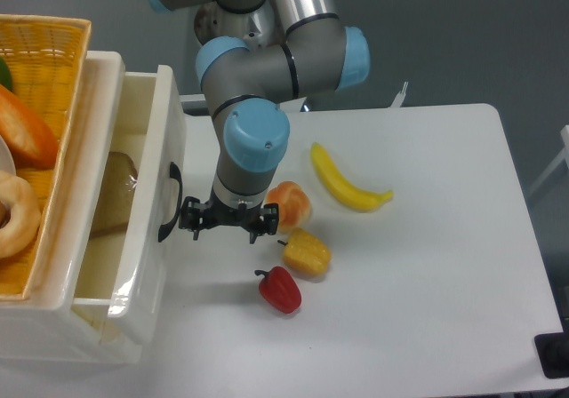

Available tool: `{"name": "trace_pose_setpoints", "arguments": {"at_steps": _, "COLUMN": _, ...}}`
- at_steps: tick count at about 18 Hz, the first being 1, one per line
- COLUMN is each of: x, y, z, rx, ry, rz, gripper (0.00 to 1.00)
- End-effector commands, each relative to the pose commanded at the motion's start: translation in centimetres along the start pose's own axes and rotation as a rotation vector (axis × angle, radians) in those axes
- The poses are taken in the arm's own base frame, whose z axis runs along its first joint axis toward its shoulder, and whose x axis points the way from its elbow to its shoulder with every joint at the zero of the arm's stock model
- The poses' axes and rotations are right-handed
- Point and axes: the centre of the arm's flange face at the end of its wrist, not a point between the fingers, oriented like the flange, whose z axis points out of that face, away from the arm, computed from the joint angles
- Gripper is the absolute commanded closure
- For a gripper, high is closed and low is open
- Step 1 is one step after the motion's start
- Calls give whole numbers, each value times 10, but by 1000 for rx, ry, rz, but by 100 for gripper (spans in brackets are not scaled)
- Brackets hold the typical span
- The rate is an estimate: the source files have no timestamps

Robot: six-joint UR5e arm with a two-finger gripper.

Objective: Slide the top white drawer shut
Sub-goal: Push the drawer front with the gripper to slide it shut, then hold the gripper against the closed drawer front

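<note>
I count one banana [345,180], one bread roll [292,203], one yellow pepper [307,252] and one red pepper [280,290] on the bench [444,265]. One woven basket [44,43] at the left edge. One bread slice [116,202] in one open white drawer [151,265].

Arm reached down from the upper left, wrist vertical. Gripper [228,220] pointed downward well above the table, its fingers [190,219] spread wide apart, holding nothing.

bread slice [114,204] half hidden, basket [36,78] cut off left
</note>
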Motion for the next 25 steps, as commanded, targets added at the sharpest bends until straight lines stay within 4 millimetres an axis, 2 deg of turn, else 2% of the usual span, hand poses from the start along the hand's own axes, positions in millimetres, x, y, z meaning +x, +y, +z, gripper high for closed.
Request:
{"name": "trace_pose_setpoints", "arguments": {"at_steps": 10, "x": 30, "y": -2, "z": -8, "rx": 16, "ry": -9, "rz": 54, "gripper": 0}}
{"name": "trace_pose_setpoints", "arguments": {"at_steps": 25, "x": 34, "y": -1, "z": -13, "rx": 22, "ry": -15, "rz": 57, "gripper": 0}}
